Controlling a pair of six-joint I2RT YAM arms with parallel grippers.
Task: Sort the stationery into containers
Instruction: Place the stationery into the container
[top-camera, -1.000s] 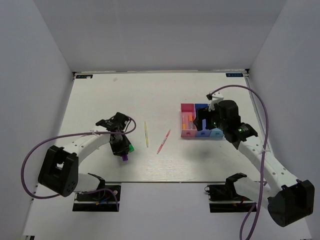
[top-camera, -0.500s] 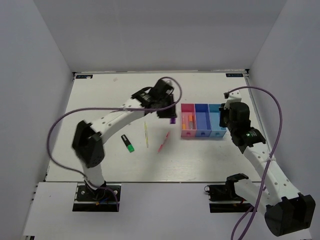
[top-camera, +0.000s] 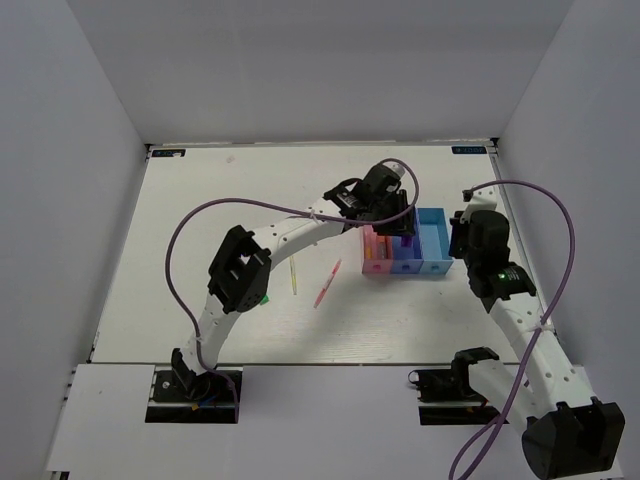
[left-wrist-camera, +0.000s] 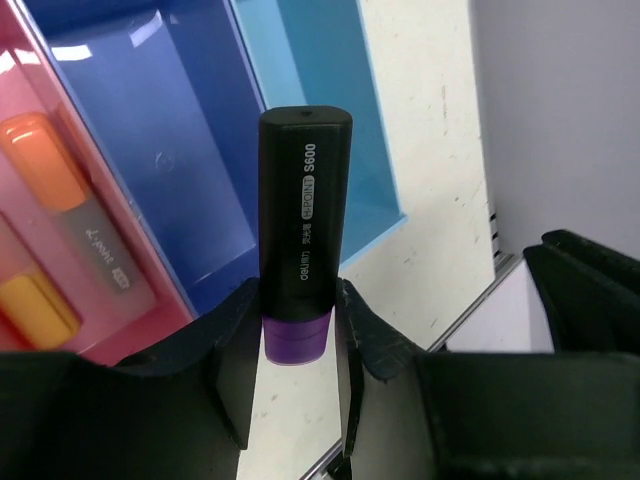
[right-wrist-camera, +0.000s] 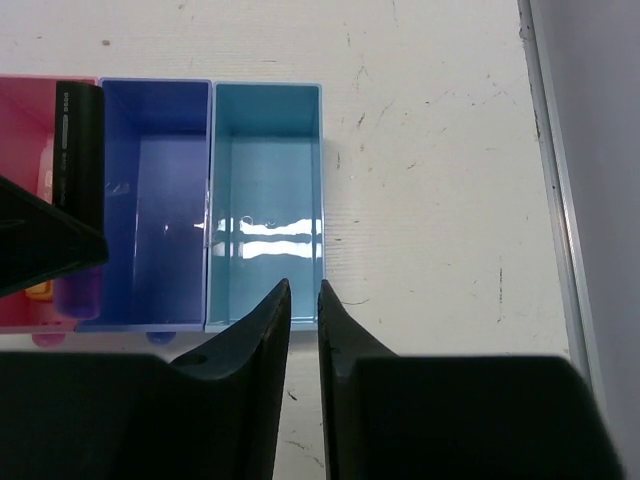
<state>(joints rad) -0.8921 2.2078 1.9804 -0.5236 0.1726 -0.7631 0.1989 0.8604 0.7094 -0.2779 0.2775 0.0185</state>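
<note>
My left gripper (left-wrist-camera: 298, 300) is shut on a stubby black marker with a purple cap (left-wrist-camera: 300, 230), cap end between the fingers. It hangs over the dark blue bin (left-wrist-camera: 180, 150) of the containers, near the front wall; from above the purple-capped marker (top-camera: 405, 241) shows there too. The pink bin (left-wrist-camera: 22, 230) holds an orange-capped marker (left-wrist-camera: 40, 150) and a yellow-orange highlighter (left-wrist-camera: 35, 310). My right gripper (right-wrist-camera: 303, 288) is shut in the air to the right of the light blue bin (right-wrist-camera: 265, 150). A yellow stick (top-camera: 293, 268), a pink pen (top-camera: 327, 284) and a green-capped marker (top-camera: 262, 297) lie on the table.
The left arm (top-camera: 300, 225) stretches across the table's middle to the tray, its purple cable (top-camera: 190, 230) looping above. The table's right edge rail (right-wrist-camera: 545, 150) runs well to the right of the light blue bin. White walls enclose the table on three sides.
The left arm has carried the purple-capped marker from the left of the table to above the bins. The right gripper drew back to the tray's right side and closed.
</note>
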